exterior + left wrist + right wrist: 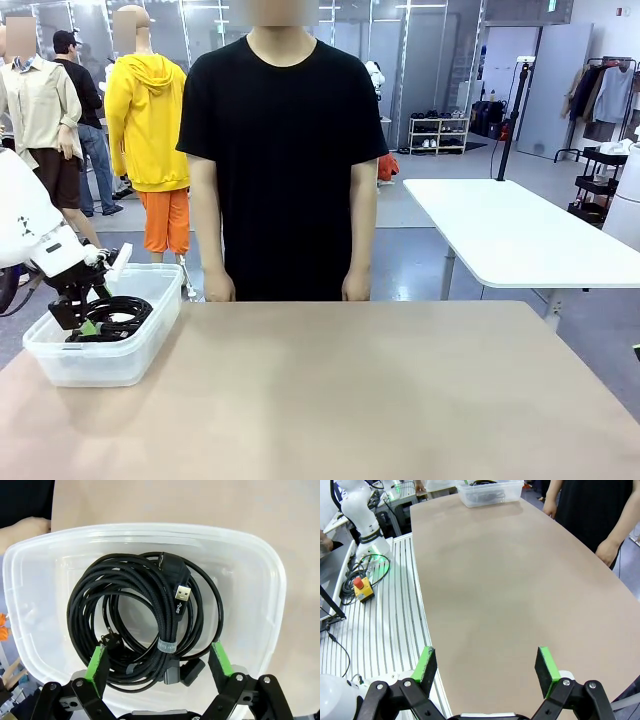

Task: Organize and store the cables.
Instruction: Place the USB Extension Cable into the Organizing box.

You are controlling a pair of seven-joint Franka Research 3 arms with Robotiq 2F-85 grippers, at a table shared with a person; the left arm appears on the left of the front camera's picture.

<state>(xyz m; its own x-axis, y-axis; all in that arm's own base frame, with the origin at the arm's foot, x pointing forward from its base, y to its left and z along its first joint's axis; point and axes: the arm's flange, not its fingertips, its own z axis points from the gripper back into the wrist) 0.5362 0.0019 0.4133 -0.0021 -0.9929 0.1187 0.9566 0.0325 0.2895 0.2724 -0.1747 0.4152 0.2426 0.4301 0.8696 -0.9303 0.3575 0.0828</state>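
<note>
**Two pincers spread wide, cables lying in the bin**

Two grippers are on record, and both stand with their jaws fully apart, grasping nothing.

Left black two-finger gripper with green pads (159, 661): in its wrist view it hangs over the translucent white rectangular plastic bin (250, 550), fingers pointing down into it. The green pads (95, 662) straddle the near edge of the coiled thin black cables (135, 625). The left pad overlaps the outer turns of the coil; whether it touches them cannot be told. The right pad sits just beside the coil's outer loop, apart from it. Nothing is clamped between the fingers.

Cables: several loops of black cord lie together on the bin floor, bundled by a grey band at the near side. A silver USB plug rests on top of the windings, right of centre, with a black plug body just above it. Further dark plug ends lie at the near edge of the coil.

In the front view the bin (150, 335) stands at the table's left edge, on the light brown tabletop (380, 400), with the left gripper (82, 322) dipped into it above the cables (125, 315).

Right black two-finger gripper with green pads (487, 670): released, empty, held above bare tabletop (510, 580) at the near edge, well apart from the bin (490, 492) at the far end.

A person in a black T-shirt (282, 150) stands at the far side, arms hanging down.
</note>
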